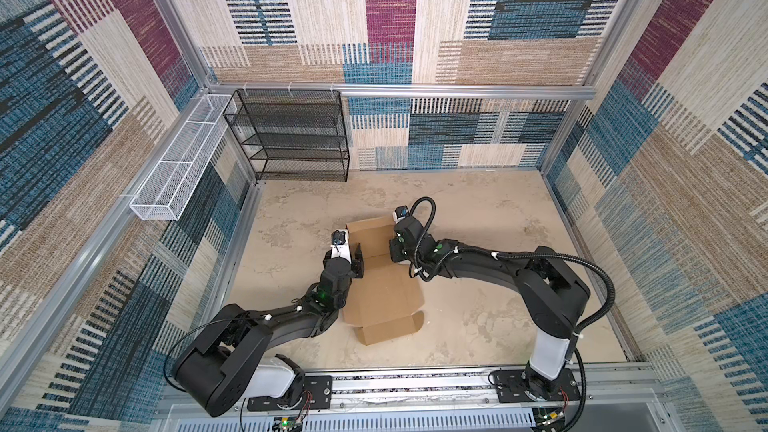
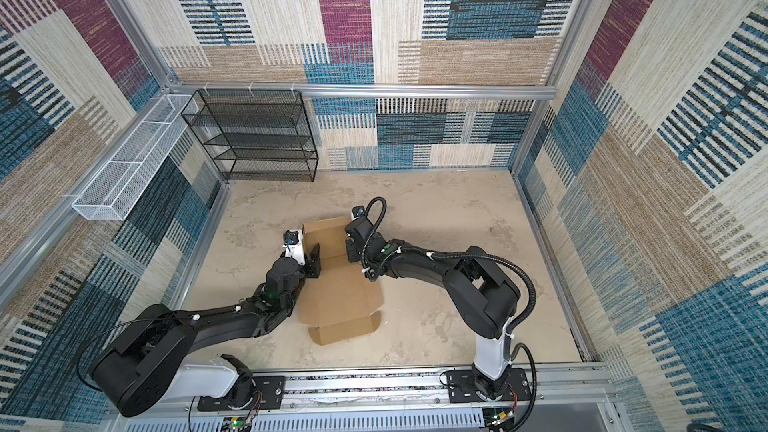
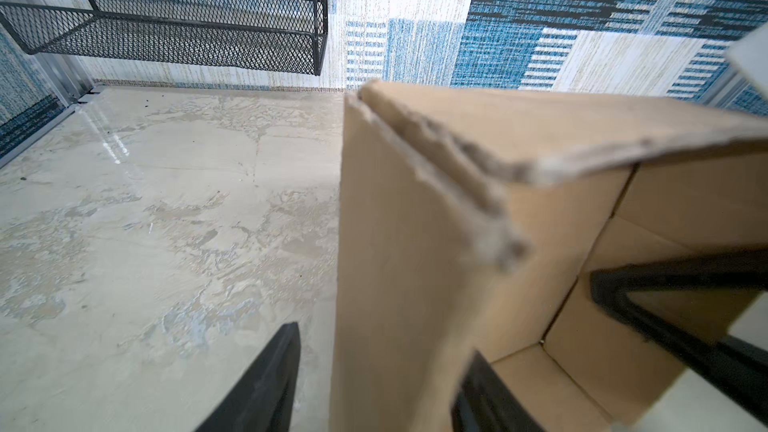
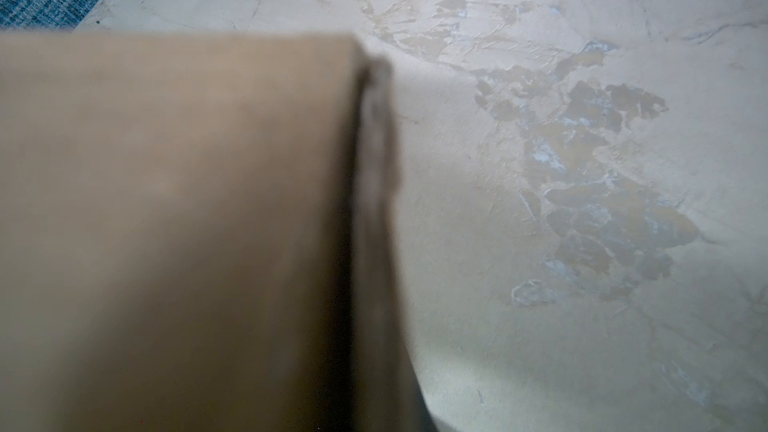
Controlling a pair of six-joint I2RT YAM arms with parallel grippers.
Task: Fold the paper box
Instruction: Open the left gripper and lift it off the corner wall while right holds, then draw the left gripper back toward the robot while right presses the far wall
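Running near-to-far, slightly skewed: paper box (image 1: 382,297)

Beige tabletop (image 1: 478,209) — paper box (image 1: 382,301) mid-surface, black mesh rack (image 1: 291,135) at back

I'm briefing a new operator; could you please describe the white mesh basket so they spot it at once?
In the far left corner, a black mesh shelf rack stands against the back wall. Beside it, the white mesh basket runs along the left wall: long, narrow, partitioned and white.
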